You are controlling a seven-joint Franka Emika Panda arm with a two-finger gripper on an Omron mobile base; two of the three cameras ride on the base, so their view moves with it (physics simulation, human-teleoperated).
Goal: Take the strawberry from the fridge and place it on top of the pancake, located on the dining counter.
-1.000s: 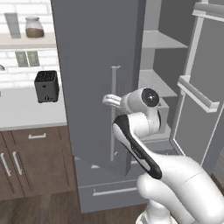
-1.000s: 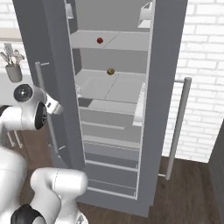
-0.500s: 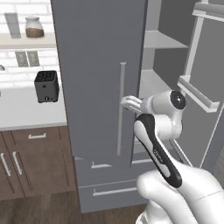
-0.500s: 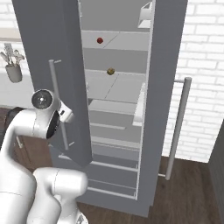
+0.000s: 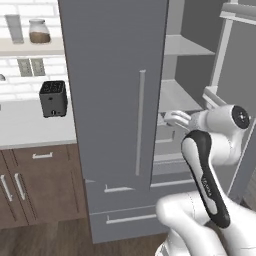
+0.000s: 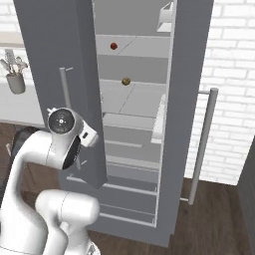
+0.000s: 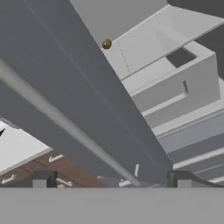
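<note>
The fridge [image 6: 189,74] stands with its right door swung open, and the left door [image 5: 112,90] partly open, its long bar handle [image 5: 140,122] running down near the inner edge. From the right base view the strawberry [image 6: 114,46] sits on an upper shelf inside, small and dark red, toward the back. One shelf below it lies a small brownish-olive ball [image 6: 126,80], well apart from the strawberry and a little to its right. The same ball [image 7: 106,43] appears in the hand view at the far edge of a pale shelf.

The arm reaches in from the base toward the opening between the left door and the right one. In the left base view the hand [image 5: 172,118] is at the edge of the left door, level with the lower pale shelf, its tip in plain view at the door edge. In the hand view the two dark finger tips [image 7: 41,179] rise at the bottom, well apart, with nothing between them, so the hand is wide and holds nothing. The left door and its handle [image 7: 65,124] slant across that view, close in front.

To the left of the fridge a white countertop [image 5: 30,127] carries a black toaster [image 5: 53,98], with dark brown cabinets [image 5: 40,185] beneath
</note>
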